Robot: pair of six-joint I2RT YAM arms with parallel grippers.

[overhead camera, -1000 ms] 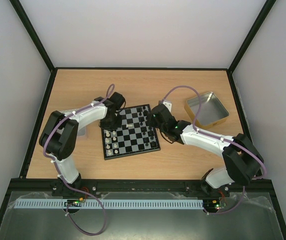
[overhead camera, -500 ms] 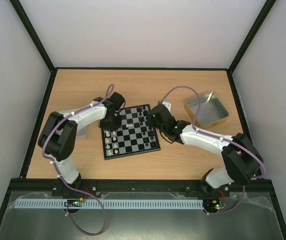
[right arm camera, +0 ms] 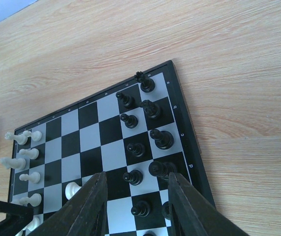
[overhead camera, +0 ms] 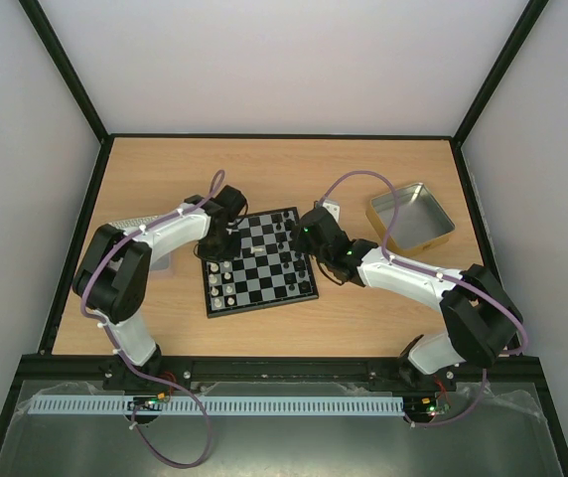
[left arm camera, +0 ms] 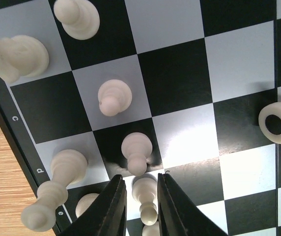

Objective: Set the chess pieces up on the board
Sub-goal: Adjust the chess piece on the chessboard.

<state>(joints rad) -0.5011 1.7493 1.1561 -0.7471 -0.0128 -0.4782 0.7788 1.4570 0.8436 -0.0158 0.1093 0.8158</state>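
The left fingers [left arm camera: 115, 209] are straddling a cream pawn [left arm camera: 145, 196] by the board's [overhead camera: 269, 270] left edge. Their tips are in view, but I cannot tell whether they are pinching it. The right fingers [right arm camera: 92, 206] are hanging parted and empty over the board's right edge. Both are sitting almost where they were a second ago. The board is lying in the middle of the table [overhead camera: 165, 328], roughly ten black pieces [right arm camera: 161, 139] are showing, and one tin [overhead camera: 410, 217] is sitting toward the far right corner.

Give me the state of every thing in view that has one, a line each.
board: flat on the table, partly set.
black pieces: upright on the board's right-hand rows.
left gripper: narrowly open around a cream pawn.
cream pawn: upright on its square.
right gripper: open, empty, above the board.
ring-based cream piece: tipped over, hollow base showing.
tin: open side up, nothing seen inside.
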